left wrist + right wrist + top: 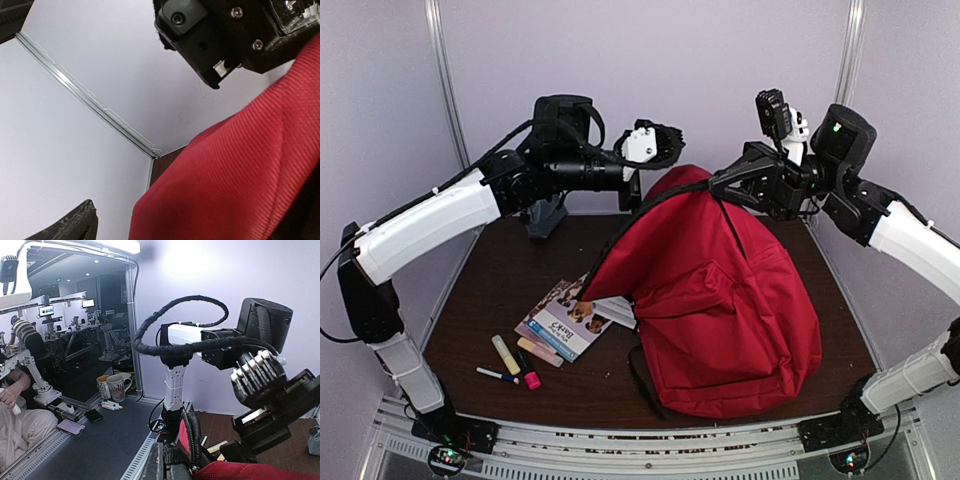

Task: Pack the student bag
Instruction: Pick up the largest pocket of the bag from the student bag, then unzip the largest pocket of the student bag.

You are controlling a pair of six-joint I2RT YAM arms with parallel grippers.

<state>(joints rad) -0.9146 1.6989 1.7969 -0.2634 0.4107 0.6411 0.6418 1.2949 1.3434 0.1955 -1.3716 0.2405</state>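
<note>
L hand: jaws wide apart, nothing in them, hovering at the peak of the student bag. In its wrist view red cloth lies just beside it, not pinched. R hand is clamped on the bag's top by the black strap, propping it up. The bag takes the right half of the bench, base close to the near edge.

Risks, as I judge them:
- Only one hold, and on a thin bit. If it slips, the bag slumps and the mouth on its left side folds shut.
- Slack cloth near the L hand could snag if it swings in for pickups.
- The books touch the bag's left edge, so a sagging bag would bury them.

Containers:
- Bag interior not visible, so can't tell what's inside.
- Grey-blue pouch sits by the far-left corner, contents unseen.
- Outside, toward the near-left corner: yellow highlighter, pink marker, blue pen.
</note>
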